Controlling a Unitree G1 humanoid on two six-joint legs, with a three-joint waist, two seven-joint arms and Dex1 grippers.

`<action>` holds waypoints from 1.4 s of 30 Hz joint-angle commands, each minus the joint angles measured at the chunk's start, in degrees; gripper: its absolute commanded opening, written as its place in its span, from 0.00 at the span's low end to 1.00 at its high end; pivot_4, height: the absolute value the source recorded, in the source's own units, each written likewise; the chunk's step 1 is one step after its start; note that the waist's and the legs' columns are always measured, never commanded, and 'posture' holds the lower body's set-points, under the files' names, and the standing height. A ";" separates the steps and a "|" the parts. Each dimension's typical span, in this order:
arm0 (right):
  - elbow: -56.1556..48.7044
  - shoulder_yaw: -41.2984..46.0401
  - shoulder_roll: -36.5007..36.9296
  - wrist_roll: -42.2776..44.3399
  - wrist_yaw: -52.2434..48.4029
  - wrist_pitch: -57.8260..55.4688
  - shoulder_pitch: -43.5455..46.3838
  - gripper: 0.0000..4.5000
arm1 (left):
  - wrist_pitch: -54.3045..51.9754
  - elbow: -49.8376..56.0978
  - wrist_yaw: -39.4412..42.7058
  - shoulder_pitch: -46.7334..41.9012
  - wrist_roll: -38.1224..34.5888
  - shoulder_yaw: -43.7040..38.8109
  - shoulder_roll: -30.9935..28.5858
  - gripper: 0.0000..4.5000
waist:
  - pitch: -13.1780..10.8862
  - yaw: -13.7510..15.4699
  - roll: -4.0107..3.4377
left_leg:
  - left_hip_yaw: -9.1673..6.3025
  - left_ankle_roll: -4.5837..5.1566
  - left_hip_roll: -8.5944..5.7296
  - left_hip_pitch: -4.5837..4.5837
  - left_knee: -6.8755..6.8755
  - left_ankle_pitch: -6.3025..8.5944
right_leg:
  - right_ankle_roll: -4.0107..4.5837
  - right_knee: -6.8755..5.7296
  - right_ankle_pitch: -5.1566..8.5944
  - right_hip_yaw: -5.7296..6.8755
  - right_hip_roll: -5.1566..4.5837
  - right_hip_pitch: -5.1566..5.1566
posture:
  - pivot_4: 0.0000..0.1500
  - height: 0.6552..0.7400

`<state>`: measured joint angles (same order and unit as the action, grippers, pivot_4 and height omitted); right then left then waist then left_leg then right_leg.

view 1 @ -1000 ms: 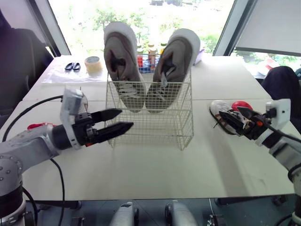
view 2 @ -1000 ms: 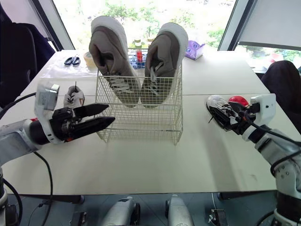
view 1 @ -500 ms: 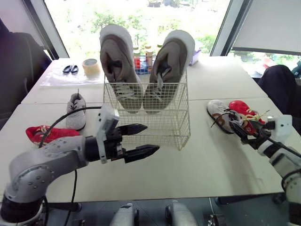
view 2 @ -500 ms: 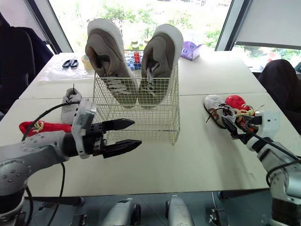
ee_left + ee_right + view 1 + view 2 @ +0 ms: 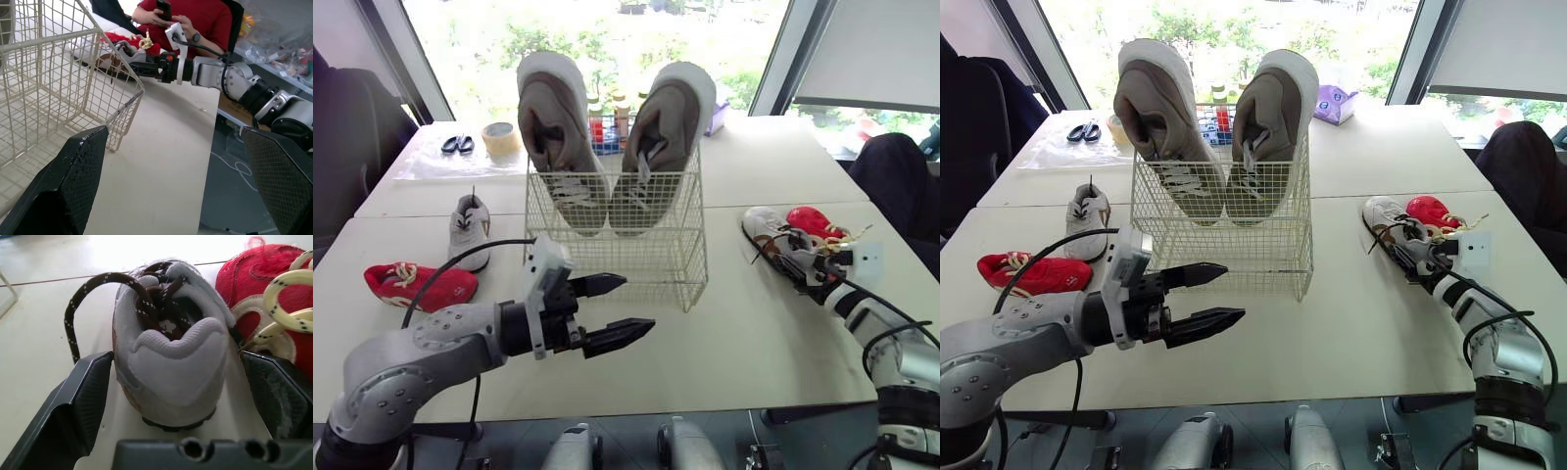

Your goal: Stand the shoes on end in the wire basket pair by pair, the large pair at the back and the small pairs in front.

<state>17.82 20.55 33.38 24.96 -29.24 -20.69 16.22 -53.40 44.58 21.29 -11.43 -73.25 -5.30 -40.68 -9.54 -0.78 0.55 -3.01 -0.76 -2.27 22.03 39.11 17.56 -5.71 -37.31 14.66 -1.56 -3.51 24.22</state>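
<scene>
white table (image 5: pixel 764 343), large grey pair (image 5: pixel 558 127) stood in wire basket (image 5: pixel 617 257), left gripper (image 5: pixel 638 302) gaped empty before it, right gripper (image 5: pixel 176 360) spread astride white shoe (image 5: pixel 171 335), not clamping, beside red shoe (image 5: pixel 274 298)

Grey pair (image 5: pixel 1157 137) stands in wire basket (image 5: pixel 1234 250); left tool (image 5: pixel 1232 292) spread open before it.

I get strong daylight from the windows (image 5: pixel 460 39) behind the table (image 5: pixel 754 333), blown out almost to white above the large shoes (image 5: pixel 558 108), whose near sides sit in shade. The tabletop is evenly bright, with soft shadows around the wire basket (image 5: pixel 617 245). In the right wrist view, glare whitens the far tabletop.
</scene>
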 commanded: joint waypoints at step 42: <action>-30.68 -15.27 8.72 20.80 -26.36 -11.78 41.08 0.28 | -9.09 -36.09 -3.92 -27.71 -38.57 -15.27 -19.02 1.00 | -0.79 -0.08 -0.48 | -0.29 -0.38 -0.10 0.49 -0.06 -0.19 | 0.04 0.11 0.03 0.17 -0.18 0.47 | 1.00 1.00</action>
<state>-12.15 4.85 42.54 47.16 -54.76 -34.95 55.40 -63.80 7.36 17.42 -38.99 -111.21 -18.42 -58.55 -10.33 -0.87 0.08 -3.30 -1.14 -2.36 22.51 39.04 17.37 -5.67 -37.21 14.70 -1.39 -3.68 24.69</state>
